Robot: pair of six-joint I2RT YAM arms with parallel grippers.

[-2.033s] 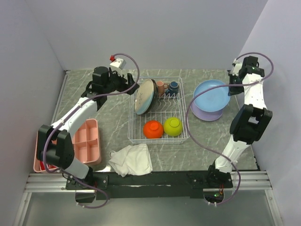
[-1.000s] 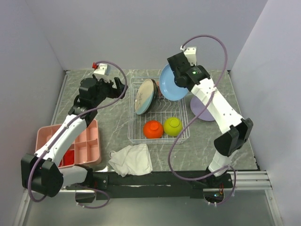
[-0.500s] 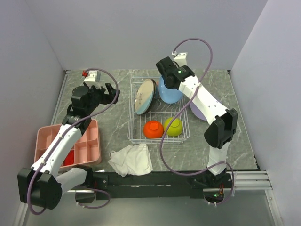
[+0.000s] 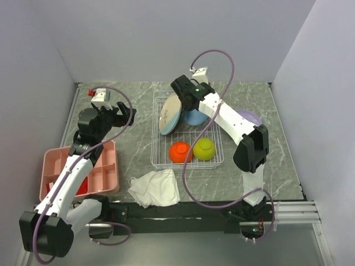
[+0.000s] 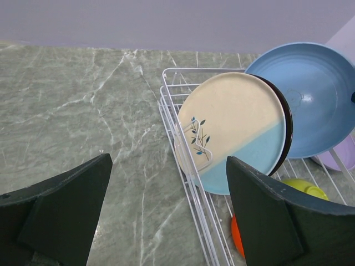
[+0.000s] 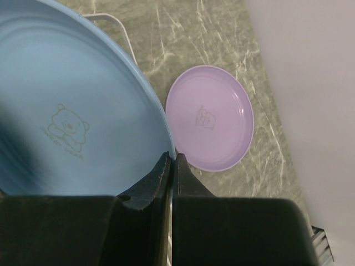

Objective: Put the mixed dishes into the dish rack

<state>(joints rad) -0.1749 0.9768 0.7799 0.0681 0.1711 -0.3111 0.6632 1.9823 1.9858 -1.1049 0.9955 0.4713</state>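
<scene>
The white wire dish rack (image 4: 153, 133) holds the cream-and-blue plate (image 4: 169, 113) on edge, the orange bowl (image 4: 181, 152) and the lime-green bowl (image 4: 204, 148). My right gripper (image 4: 186, 100) is shut on the rim of the light-blue plate (image 4: 195, 117) and holds it over the rack's far part, just right of the cream plate. The right wrist view shows the jaws (image 6: 171, 158) pinching that plate (image 6: 72, 122). The lavender plate (image 4: 249, 118) lies on the table right of the rack. My left gripper (image 4: 125, 115) is open and empty, left of the rack. The mugs are hidden.
A pink divided tray (image 4: 100, 172) lies at the near left. A white cloth (image 4: 155, 187) lies in front of the rack. In the left wrist view the rack's left rim (image 5: 188, 183) runs between my open fingers, with the cream plate (image 5: 233, 130) beyond.
My right arm swung left with the light-blue plate, from over the lavender plate to above the rack beside the cream plate. My left gripper drew back leftward from the rack.
</scene>
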